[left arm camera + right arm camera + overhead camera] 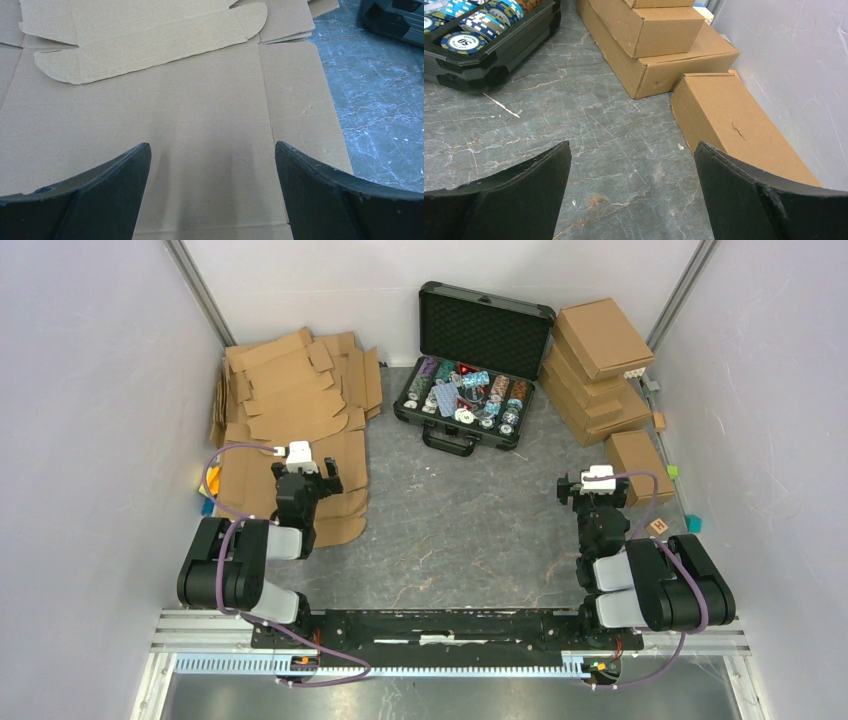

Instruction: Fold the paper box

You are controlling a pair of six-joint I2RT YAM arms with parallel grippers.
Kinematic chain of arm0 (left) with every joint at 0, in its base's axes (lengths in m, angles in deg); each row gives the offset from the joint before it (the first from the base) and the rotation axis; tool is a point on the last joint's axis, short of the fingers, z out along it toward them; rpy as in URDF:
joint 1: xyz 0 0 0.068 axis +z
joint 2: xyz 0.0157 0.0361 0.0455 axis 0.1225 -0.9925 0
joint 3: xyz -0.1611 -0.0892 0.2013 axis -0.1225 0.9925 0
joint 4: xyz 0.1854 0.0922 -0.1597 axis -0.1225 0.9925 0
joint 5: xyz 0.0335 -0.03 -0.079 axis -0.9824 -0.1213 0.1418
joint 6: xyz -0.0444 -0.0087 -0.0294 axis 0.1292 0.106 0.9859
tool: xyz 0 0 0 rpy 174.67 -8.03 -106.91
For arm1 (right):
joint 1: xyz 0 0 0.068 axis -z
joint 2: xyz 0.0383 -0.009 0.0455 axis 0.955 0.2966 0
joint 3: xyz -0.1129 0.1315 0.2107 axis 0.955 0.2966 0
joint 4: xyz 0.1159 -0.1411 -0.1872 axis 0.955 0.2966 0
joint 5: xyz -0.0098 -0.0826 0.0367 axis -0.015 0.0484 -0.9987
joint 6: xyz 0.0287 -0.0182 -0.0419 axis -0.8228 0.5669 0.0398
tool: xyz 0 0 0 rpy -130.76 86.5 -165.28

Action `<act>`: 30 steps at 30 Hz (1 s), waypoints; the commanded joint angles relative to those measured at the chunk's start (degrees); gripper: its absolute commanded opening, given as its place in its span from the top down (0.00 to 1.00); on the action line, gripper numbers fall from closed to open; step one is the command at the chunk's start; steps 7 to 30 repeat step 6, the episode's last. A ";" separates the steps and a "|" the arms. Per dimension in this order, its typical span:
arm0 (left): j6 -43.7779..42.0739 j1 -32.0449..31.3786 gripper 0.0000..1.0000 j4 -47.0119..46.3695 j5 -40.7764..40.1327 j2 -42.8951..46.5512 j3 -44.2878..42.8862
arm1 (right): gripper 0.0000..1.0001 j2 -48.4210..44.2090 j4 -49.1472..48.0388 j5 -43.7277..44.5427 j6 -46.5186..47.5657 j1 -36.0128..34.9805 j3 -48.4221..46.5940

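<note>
The paper box (345, 465) is a flat brown cardboard blank lying on top of the spread of blanks at the table's left. My left gripper (308, 478) hovers over its near part, open and empty. In the left wrist view the blank (210, 100) fills the frame between and beyond the left gripper (212, 145) fingers, with another blank (145, 35) overlapping its far edge. My right gripper (597, 490) hangs open over bare table at the right. In the right wrist view the right gripper (632, 143) has only grey table between its fingers.
More flat blanks (290, 380) are piled at the back left. An open black case of poker chips (470, 360) stands at the back centre. Finished brown boxes (595, 370) are stacked at the back right, with one more box (744, 125) close to my right gripper. Small coloured blocks (692, 524) lie by the right wall.
</note>
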 commanded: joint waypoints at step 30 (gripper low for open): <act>-2.44 0.25 0.00 -3.27 0.64 -0.04 -1.07 | 0.02 0.13 -1.53 -0.80 0.85 -0.19 5.06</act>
